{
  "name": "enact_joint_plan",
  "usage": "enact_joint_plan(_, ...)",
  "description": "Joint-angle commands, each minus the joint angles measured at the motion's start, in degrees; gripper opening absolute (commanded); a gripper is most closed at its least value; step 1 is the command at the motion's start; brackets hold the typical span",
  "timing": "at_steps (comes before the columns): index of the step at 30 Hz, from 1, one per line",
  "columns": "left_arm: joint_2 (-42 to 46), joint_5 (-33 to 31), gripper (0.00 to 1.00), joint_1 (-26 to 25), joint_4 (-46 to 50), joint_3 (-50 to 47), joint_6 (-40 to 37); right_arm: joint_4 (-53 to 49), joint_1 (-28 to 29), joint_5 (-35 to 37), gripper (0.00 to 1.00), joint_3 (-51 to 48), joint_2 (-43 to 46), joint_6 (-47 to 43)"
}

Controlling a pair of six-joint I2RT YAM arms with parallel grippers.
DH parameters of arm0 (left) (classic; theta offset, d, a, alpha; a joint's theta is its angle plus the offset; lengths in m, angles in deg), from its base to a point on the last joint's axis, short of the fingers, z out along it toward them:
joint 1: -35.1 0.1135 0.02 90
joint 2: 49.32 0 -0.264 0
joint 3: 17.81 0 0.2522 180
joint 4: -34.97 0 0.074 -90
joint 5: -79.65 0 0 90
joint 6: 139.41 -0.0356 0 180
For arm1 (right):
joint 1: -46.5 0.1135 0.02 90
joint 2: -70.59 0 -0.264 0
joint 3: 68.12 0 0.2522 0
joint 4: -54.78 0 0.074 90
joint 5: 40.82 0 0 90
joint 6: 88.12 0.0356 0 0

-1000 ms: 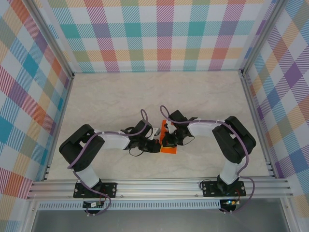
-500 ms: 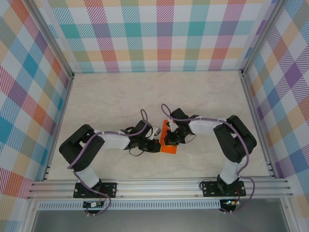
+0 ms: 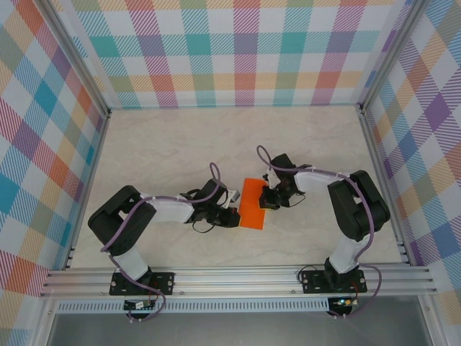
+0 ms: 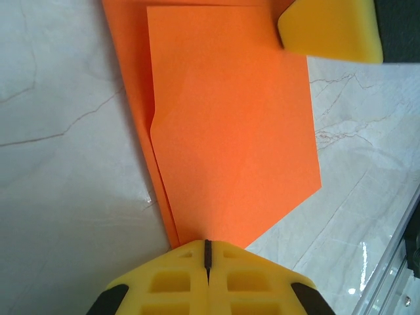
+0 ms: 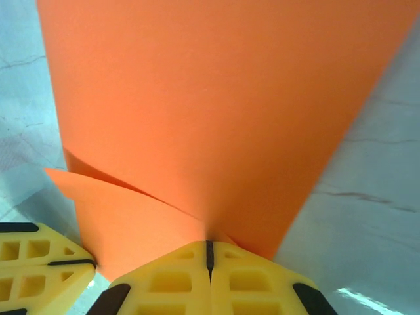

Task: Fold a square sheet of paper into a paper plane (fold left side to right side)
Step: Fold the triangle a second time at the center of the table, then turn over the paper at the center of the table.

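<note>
Paper [image 4: 230,131]: smooth matte orange, sharply creased.

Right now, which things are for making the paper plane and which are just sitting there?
For the job: orange paper, left pincer, right pincer, both shut at the paper's edges.
Just there: table, checked walls, metal rail.
</note>
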Motion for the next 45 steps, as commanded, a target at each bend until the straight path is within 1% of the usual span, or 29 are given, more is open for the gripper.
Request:
enact_joint_plan(1,-0.7,-4.6,0.00,0.5,6.4,-2.3,-1.7,-3.3,-2.0,6.1,0.00,0.9,0.6,-2.9)
enact_joint_plan(7,-0.1,-4.5,0.00,0.6,6.7,-2.3,-1.9,-4.1,-3.1,6.6,0.00,1.2,0.4,-4.0)
enact_joint_plan(12,1.0,-4.2,0.00,0.6,7.3,-2.5,-1.9,-3.1,-3.1,4.5,0.00,1.1,-0.6,-3.8)
enact_joint_plan(20,4.3,-4.1,0.00,0.5,9.2,-3.9,-2.9,-2.4,-3.1,3.9,0.00,1.0,-2.4,-3.7)
enact_joint_plan(26,7.0,-4.2,0.00,0.6,10.1,-4.6,-3.1,-0.4,-3.1,1.2,0.00,1.1,-1.0,-3.2)
enact_joint_plan(27,7.8,-4.6,0.00,0.6,10.3,-4.7,-2.9,0.0,-3.0,0.6,0.02,1.0,-0.3,-3.0)
enact_joint_plan(29,10.0,-5.8,0.03,0.6,10.8,-4.3,-2.3,1.3,-3.1,-0.6,0.11,0.8,2.3,-2.4)
enact_joint_plan(31,11.9,-7.0,0.10,0.9,11.1,-3.6,-1.5,2.1,-3.1,-0.2,0.21,0.4,6.0,-1.7)
enact_joint_plan(32,12.4,-7.0,0.15,1.1,10.9,-3.0,-1.2,2.2,-3.1,0.5,0.28,0.2,7.8,-1.5)
enact_joint_plan(34,12.7,-5.8,0.27,1.9,9.5,-1.7,-0.1,1.6,-3.1,3.1,0.40,-0.3,11.7,-0.9)
enact_joint_plan(36,11.6,-4.5,0.32,2.4,7.9,0.1,0.3,0.5,-3.1,5.6,0.53,-0.9,15.0,-1.0)
enact_joint_plan(38,9.5,-3.9,0.38,2.7,7.1,2.6,0.4,-0.4,-3.1,7.0,0.62,-2.2,18.1,-0.9)
enact_joint_plan(41,5.5,-4.1,0.45,2.8,6.6,6.3,0.2,-0.3,-3.1,5.8,0.72,-5.0,22.2,-0.5)
enact_joint_plan(43,3.0,-5.1,0.46,3.0,6.4,8.0,0.4,0.6,-3.1,4.0,0.78,-6.9,24.2,0.2)
enact_joint_plan(45,0.9,-5.9,0.47,3.2,6.2,9.4,0.8,2.6,-3.1,0.9,0.81,-8.9,25.1,1.5)
